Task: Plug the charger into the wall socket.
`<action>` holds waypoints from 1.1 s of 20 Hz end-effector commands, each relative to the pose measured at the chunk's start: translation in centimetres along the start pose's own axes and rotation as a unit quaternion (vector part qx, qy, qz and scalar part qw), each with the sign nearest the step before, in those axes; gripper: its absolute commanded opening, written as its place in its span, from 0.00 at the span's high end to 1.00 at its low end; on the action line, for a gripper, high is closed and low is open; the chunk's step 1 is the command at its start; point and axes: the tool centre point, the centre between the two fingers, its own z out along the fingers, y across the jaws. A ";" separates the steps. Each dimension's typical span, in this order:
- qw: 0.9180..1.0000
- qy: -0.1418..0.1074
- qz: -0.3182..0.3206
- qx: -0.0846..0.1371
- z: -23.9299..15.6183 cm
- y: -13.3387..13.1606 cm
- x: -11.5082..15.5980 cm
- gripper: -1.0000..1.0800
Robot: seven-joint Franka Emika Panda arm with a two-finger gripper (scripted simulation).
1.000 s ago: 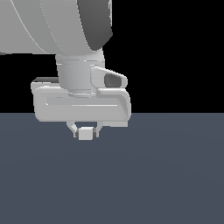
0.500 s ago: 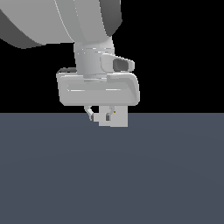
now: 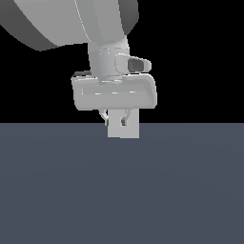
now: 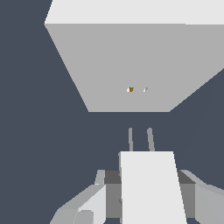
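Grey two-fingered tool: closed on the small off-white cube-like charger, carried clear of the dark slate surface. Two thin metal prongs project from the charger's front toward the flat pale grey square wall socket plate, apart from it. Orange dot at plate centre lies nearly in line with the prongs; this hold appears meant to aim them for insertion, not yet done.
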 end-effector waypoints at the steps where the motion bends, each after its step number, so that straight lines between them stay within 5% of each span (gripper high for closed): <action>1: 1.000 0.000 0.001 -0.001 0.0 0.1 0.0 1.00; 22: 1.000 -0.001 0.001 -0.001 1.7 0.1 4.0 1.00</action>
